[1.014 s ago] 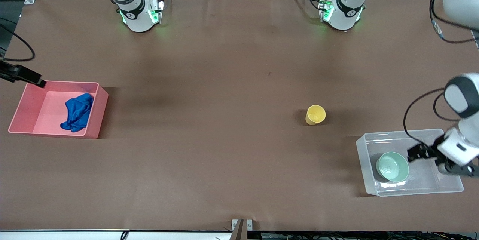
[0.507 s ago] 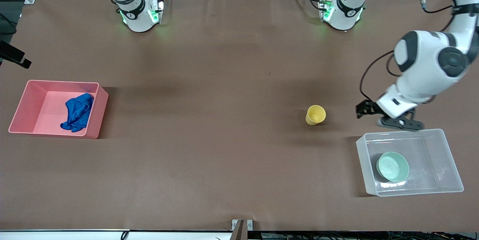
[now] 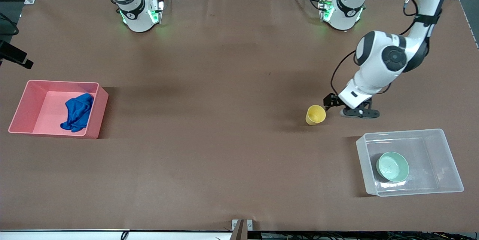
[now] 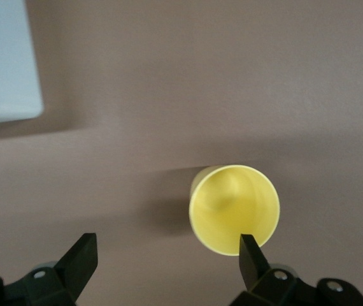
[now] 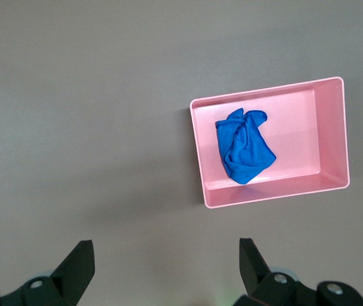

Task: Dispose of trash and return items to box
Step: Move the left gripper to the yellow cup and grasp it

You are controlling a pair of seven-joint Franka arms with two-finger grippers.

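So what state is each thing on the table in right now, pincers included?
Blue rag: crumpled, lying in the pink bin.
Mint-green bowl: upright, inside the clear tub.
Yellow cup: upright on the table, empty, not gripped.
Left pincer: open, beside the cup.
Right pincer: open, holding nothing, waiting near the pink bin.

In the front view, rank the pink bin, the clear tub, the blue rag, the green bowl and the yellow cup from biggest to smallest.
1. Clear tub
2. Pink bin, close to the tub
3. Blue rag and green bowl: too alike to rank
4. Yellow cup
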